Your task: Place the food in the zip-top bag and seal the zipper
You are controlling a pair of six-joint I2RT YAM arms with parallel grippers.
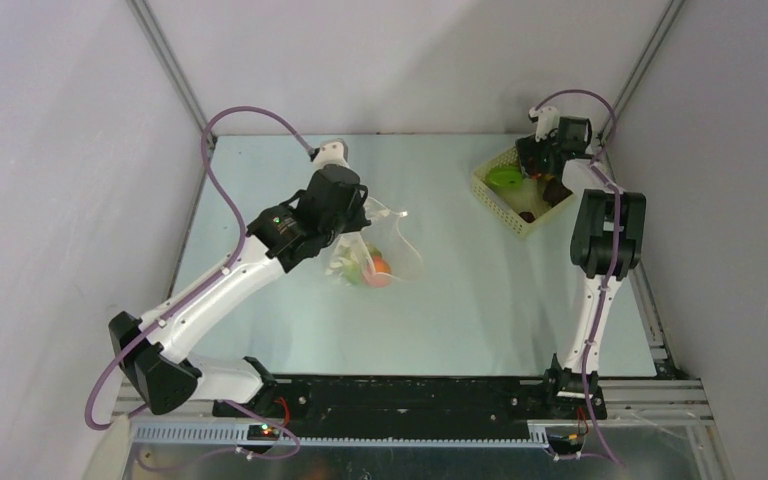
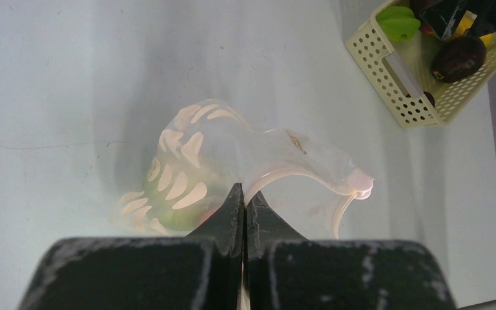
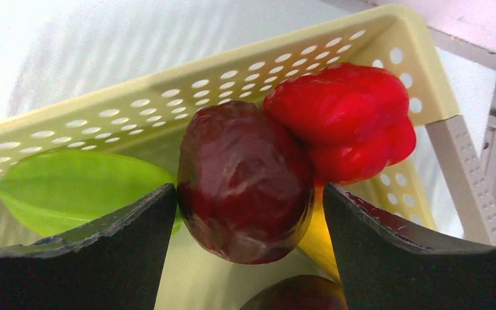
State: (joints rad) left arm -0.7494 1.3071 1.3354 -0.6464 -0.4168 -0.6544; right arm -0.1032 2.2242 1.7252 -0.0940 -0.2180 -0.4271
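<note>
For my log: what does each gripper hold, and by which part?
Left gripper pinches the bag by its mouth edge. Right gripper holds nothing; open around the maroon fruit.

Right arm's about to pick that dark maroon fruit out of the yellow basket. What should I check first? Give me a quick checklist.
1. Dark maroon toy fruit sits between the fingers of the right gripper: ok.
2. Jaws closed on it: not ok, a gap shows on one side.
3. Neighbours clear: not ok, red lumpy toy pepper touches it inside the pale yellow perforated basket.
4. Left gripper pinching transparent crinkly zip-top bag: ok.
5. Bag mouth open wide enough: cannot tell.
</note>
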